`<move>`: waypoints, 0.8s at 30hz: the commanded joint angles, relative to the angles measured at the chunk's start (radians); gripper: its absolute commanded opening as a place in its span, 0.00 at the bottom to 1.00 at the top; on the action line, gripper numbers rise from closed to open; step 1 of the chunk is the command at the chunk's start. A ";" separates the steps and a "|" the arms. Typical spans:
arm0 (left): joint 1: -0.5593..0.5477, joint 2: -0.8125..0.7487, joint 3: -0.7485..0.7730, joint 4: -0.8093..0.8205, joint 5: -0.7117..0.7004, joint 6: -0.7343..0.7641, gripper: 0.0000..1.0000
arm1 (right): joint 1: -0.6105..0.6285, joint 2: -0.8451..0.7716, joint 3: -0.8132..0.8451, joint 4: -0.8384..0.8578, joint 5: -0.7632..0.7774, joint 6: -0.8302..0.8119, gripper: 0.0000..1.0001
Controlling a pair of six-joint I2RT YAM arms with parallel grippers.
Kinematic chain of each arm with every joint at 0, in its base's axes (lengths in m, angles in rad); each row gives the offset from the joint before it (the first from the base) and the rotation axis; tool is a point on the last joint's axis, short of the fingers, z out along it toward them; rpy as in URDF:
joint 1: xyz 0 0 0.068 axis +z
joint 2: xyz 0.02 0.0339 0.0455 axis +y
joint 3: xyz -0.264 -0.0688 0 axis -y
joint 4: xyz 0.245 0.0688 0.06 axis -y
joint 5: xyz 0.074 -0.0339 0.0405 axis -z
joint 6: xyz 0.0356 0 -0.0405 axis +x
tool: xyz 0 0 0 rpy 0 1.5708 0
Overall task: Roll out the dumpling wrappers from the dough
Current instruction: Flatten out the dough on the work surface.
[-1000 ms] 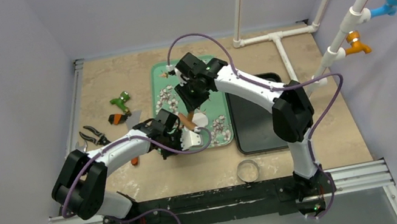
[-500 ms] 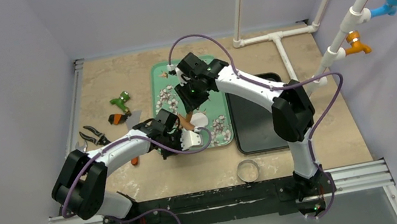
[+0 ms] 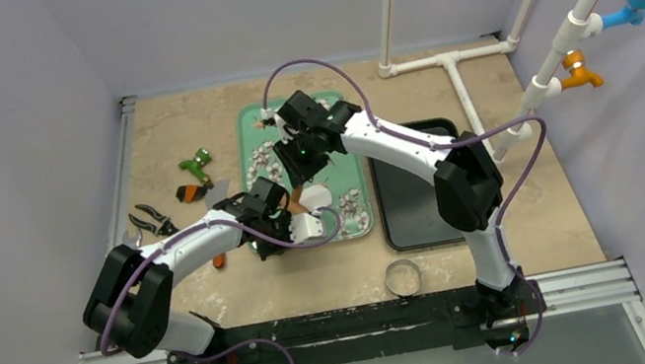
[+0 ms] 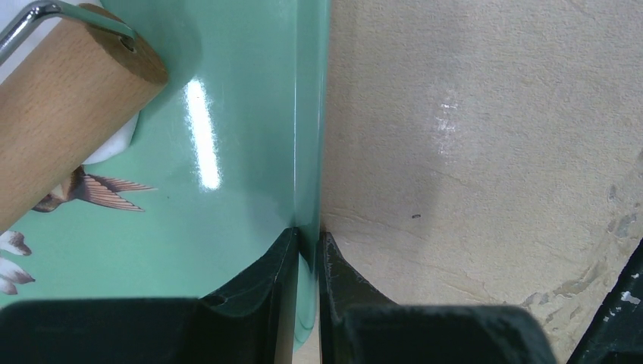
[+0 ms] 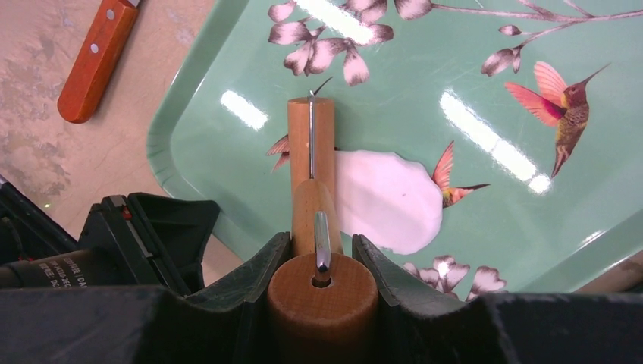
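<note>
Where everything rests, the table point(image 3: 548, 232): a tan, mottled top that carries both trays and the loose tools.
Green tray point(image 3: 345, 153): patterned with flowers and birds. Its long axis runs from the near side to the far side, and it lies just left of the black tray point(image 3: 406, 197).
Right gripper point(image 5: 322, 258): clamped on the round wooden handle of the roller point(image 5: 311, 144), one finger on each side. It is held over the middle of the green tray.
Left gripper point(image 4: 307, 250): pinched shut on the near left rim of the green tray, with one finger inside the rim and one outside on the table.
Roller: its long axis points straight away from the right wrist camera. Its front part lies over the left edge of the dough.
Dough point(image 5: 387, 201): a flattened white patch with an uneven outline, lying on the near part of the green tray. In the right wrist view it is wider than it is deep. Its long axis lies across the roller's, and most of it spreads out to the right of the roller.
Metal ring point(image 3: 402, 277): on the table near the front edge, apart from both trays.
Knife handle point(image 5: 95, 64): red-brown, on the table left of the green tray.
Pliers point(image 3: 150, 222): black, further left on the table.
</note>
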 commanded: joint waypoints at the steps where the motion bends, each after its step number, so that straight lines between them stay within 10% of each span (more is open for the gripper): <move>1: 0.000 0.024 -0.020 -0.077 0.036 -0.034 0.00 | 0.102 0.156 -0.041 -0.018 0.056 -0.012 0.00; 24: 0.000 0.024 -0.019 -0.078 0.037 -0.036 0.00 | 0.121 -0.033 0.187 -0.122 0.057 -0.047 0.00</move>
